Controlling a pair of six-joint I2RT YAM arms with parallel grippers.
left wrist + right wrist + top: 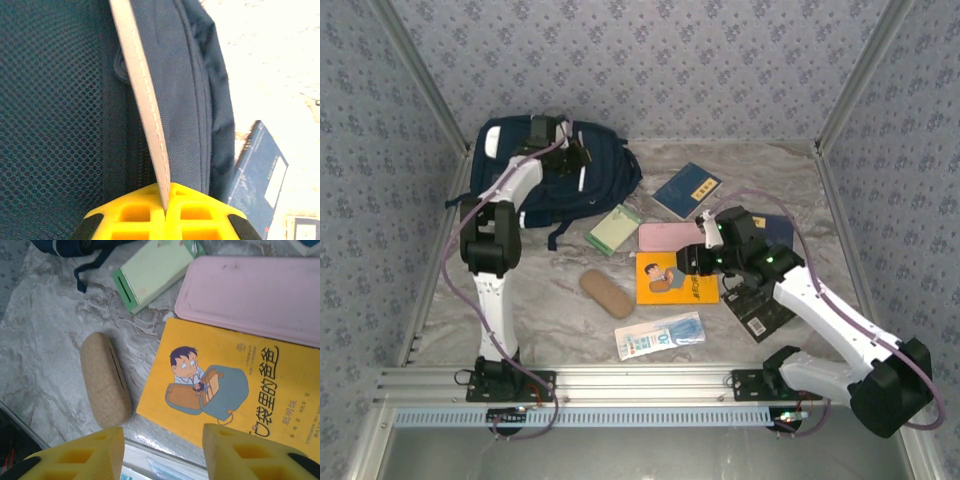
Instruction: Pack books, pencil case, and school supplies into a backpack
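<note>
Grey marbled worktop (545,300) is shut in by blue patterned walls. At eleven o'clock on it the backpack (605,175) is laid flat.

A white stripe (145,100) on the backpack is gripped by the left gripper (165,199). Its yellow jaws are clenched tight on the stripe, and dark mesh is seen at nine o'clock of it. No book can be seen inside the bag. The bag is judged to be held steady, or about to be pulled open, so packing has hardly begun.

Just past the bag, at five o'clock from it, the pale green notepad (613,229) is laid. The pink pencil case (665,237) is placed beside it, and a navy book (687,189) is found at one o'clock from that. The orange book (225,390) is set touching the pink case's near edge. A brown cork pouch (105,380) is laid at nine o'clock from the book. The white-and-blue packet (660,335) is set at six o'clock from the orange book, and the black book (760,315) at four o'clock from it.

Above the orange book's far edge the right gripper (162,452) is hung. Its jaws are parted about halfway and nothing is held or touched.

The orange book is judged to be picked next. For that, one jaw must be slid under its thin edge, or the book must be dragged to the worktop's edge first.
</note>
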